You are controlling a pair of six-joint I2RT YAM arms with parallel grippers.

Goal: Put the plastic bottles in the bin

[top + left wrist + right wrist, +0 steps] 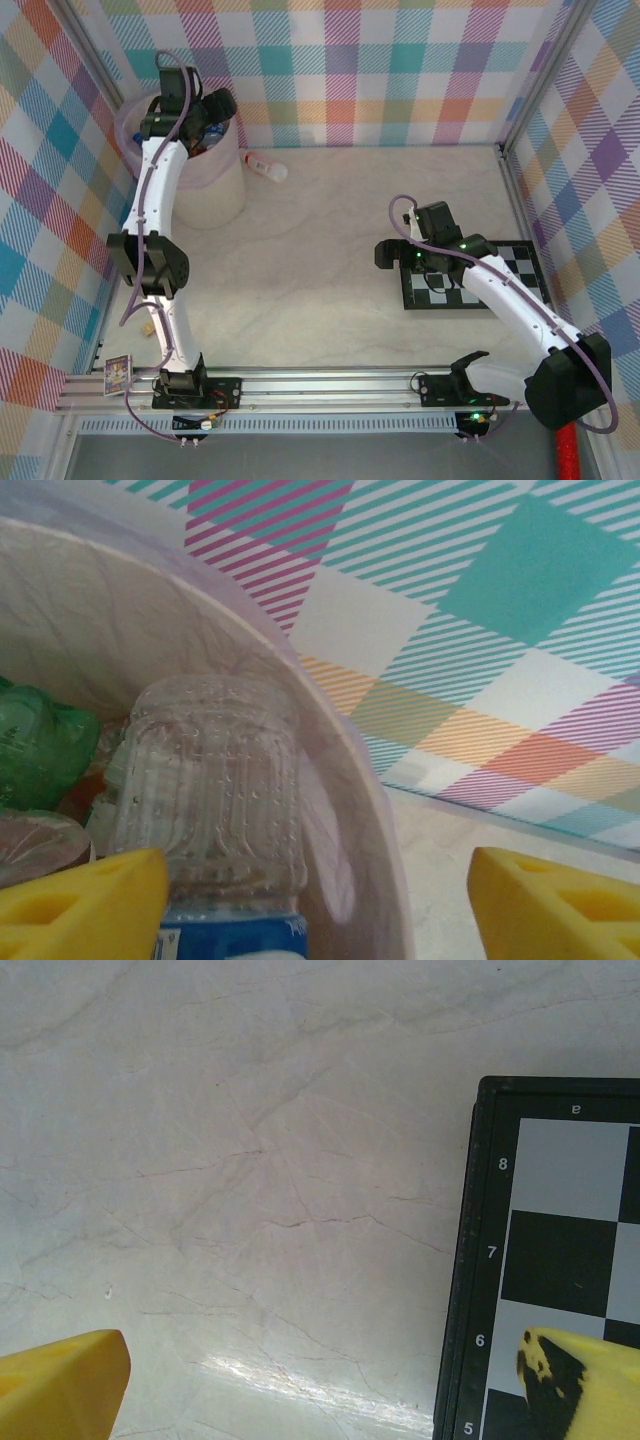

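The bin [205, 185] stands at the table's far left corner, lined with a pinkish bag. My left gripper [212, 108] hovers over it, open. In the left wrist view its yellow fingers [80, 905] stand far apart across the bin's rim [370, 810]. A clear bottle with a blue label [215, 780] rests inside against the wall, beside the left finger and not gripped. A green bottle [40, 740] lies further in. One more clear bottle [266, 167] lies on the table right of the bin. My right gripper [385, 252] is open and empty over bare table [320, 1390].
A black-and-white checkerboard [475, 275] lies at the right, and its edge [465, 1260] runs under my right gripper's right finger. Plaid walls close in the table on three sides. A small card [118, 375] sits on the rail at the near left.
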